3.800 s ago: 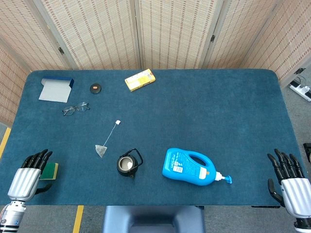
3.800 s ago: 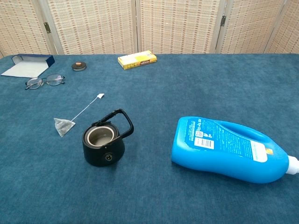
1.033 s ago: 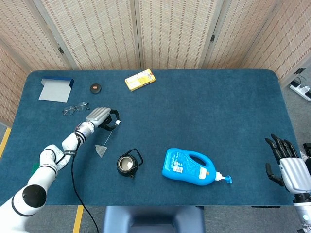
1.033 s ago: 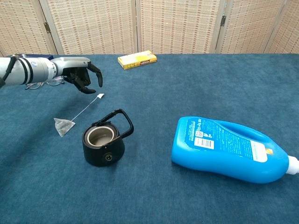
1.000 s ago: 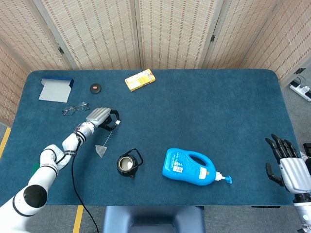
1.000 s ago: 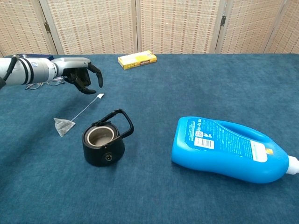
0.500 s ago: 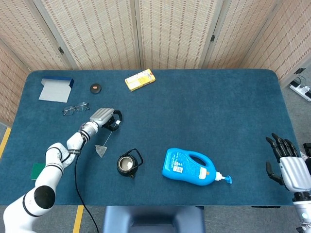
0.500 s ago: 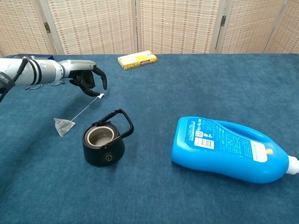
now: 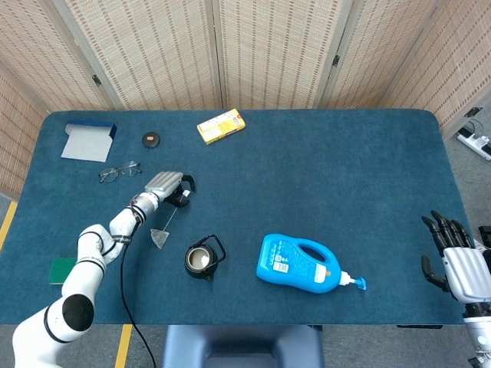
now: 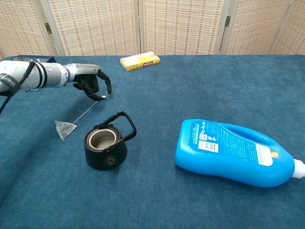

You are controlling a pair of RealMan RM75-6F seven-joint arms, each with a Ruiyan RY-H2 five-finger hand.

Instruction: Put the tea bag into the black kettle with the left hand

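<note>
The tea bag [image 9: 159, 238] [image 10: 65, 129] lies flat on the blue table, left of the black kettle [image 9: 201, 259] [image 10: 106, 145]. The kettle stands upright with no lid and its handle tipped right. The bag's string runs up to a white tag [image 10: 102, 98]. My left hand [image 9: 170, 188] [image 10: 90, 81] is right at that tag, its fingers arched down over it and partly hiding it. I cannot tell whether they touch it. My right hand [image 9: 453, 268] hangs with fingers spread off the table's right front corner, holding nothing, and shows only in the head view.
A blue detergent bottle [image 9: 303, 264] [image 10: 233, 152] lies on its side right of the kettle. At the back are a yellow box [image 9: 221, 126] [image 10: 139, 60], a small black disc [image 9: 151, 139], glasses [image 9: 119, 171] and a blue-and-white box [image 9: 89, 141]. A green sponge [image 9: 61, 270] sits front left.
My left hand has crept right and down until its fingers cover the tag. The tea bag, string and kettle have not moved, but the right hand has moved a little forward.
</note>
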